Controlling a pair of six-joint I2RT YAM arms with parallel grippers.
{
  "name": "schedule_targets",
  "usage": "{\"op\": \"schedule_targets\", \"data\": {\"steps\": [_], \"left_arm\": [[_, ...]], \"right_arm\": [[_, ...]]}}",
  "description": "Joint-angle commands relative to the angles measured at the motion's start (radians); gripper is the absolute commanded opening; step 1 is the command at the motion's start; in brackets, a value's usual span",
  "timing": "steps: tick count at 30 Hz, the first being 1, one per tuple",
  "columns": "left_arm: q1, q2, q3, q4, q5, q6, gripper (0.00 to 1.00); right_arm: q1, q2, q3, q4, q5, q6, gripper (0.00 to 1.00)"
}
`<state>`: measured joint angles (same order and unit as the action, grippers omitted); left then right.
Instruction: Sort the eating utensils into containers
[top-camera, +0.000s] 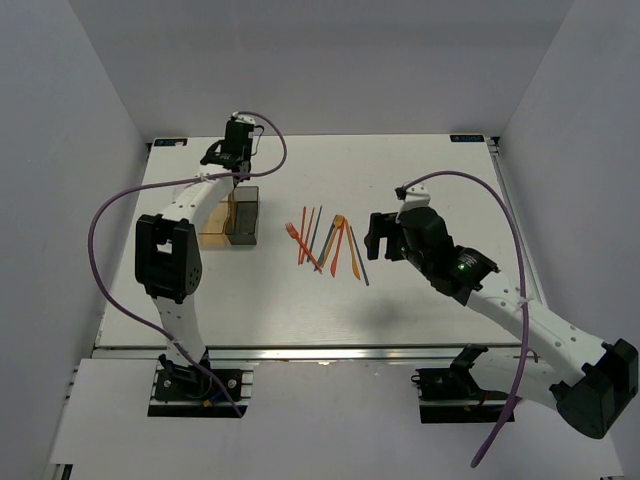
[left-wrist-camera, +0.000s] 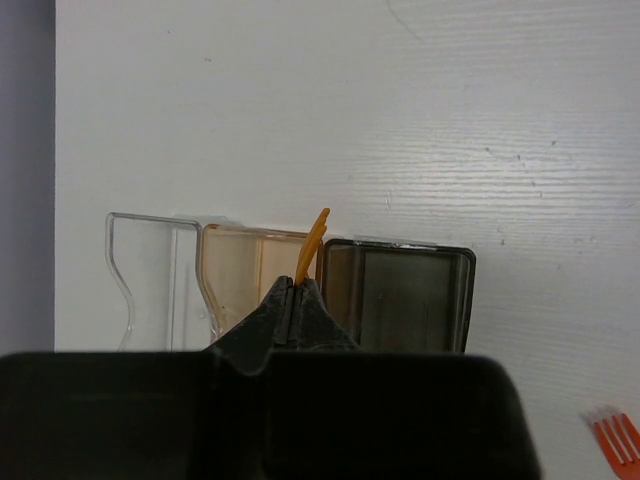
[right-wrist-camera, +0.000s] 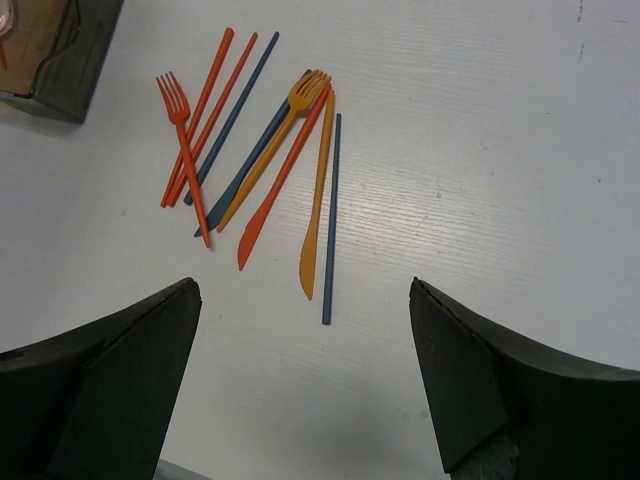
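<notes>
As the left fingers (left-wrist-camera: 275, 312) clench an orange utensil (left-wrist-camera: 313, 243), its tip points straight out past them over the tan-orange bin (left-wrist-camera: 238, 268) near the tabletop's (top-camera: 420, 170) left edge. Right fingers (right-wrist-camera: 120, 370) gape wide above loose utensils (right-wrist-camera: 262, 150) lying fanned near-to-far mid-tabletop.

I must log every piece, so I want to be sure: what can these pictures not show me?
Left wrist view: the left gripper hides the lower part of the orange piece, so its kind is unclear.
Same view: the gripper body covers the near ends of the containers; the frame edge cuts off the red fork.
Top view: the utensils are too small to tell apart.
</notes>
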<state>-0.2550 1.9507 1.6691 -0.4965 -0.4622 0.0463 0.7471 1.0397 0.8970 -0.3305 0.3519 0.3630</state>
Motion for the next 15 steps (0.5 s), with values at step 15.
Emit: {"op": "schedule_targets", "data": {"steps": [15], "left_arm": [[-0.010, -0.012, -0.120, 0.089, 0.042, 0.007, 0.06]], "right_arm": [[-0.005, 0.011, -0.010, 0.067, -0.031, -0.013, 0.89]]}}
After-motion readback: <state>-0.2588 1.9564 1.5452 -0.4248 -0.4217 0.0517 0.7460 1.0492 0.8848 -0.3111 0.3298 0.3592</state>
